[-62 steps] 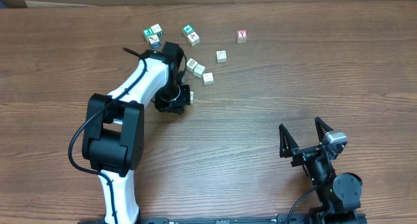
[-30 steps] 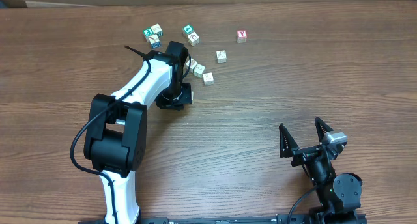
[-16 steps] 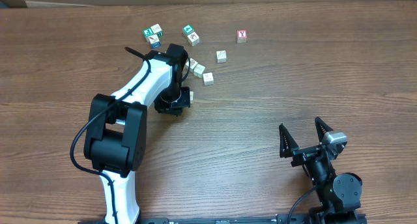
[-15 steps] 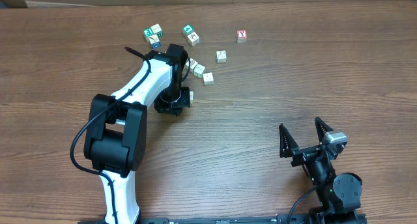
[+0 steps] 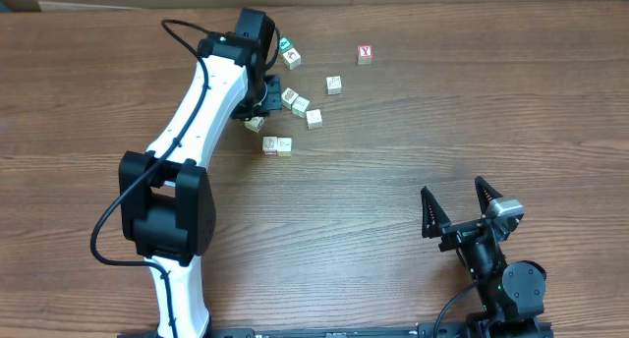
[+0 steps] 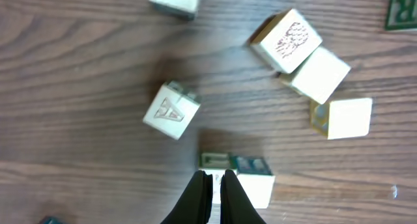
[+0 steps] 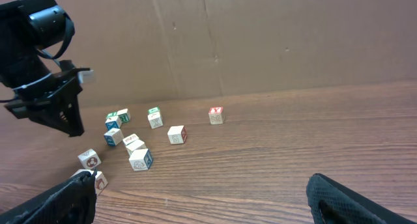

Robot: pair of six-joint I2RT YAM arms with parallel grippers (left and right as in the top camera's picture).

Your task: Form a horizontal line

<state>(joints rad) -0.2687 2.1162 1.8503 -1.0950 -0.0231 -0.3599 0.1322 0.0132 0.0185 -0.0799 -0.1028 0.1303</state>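
Two pale wooden cubes (image 5: 276,144) lie touching side to side in a short horizontal row; in the left wrist view this pair (image 6: 244,178) lies just beyond the fingertips. Another pale cube (image 5: 256,124) sits apart, up and left of the row. Three more pale cubes (image 5: 301,106) form a slanted string to the upper right. My left gripper (image 5: 259,100) hangs above the table behind the row, shut and empty (image 6: 215,185). My right gripper (image 5: 453,191) rests open at the near right, far from the cubes (image 7: 202,178).
A single pale cube (image 5: 334,84) and the red "Y" cube (image 5: 365,53) lie further right. Teal-faced cubes (image 5: 288,51) sit at the back beside the left arm's wrist. A cardboard wall (image 7: 260,42) stands behind the table.
My left arm has risen and swung towards the back, off the spot where it was low. Two touching cubes and a third one now show there. The right arm has not moved.
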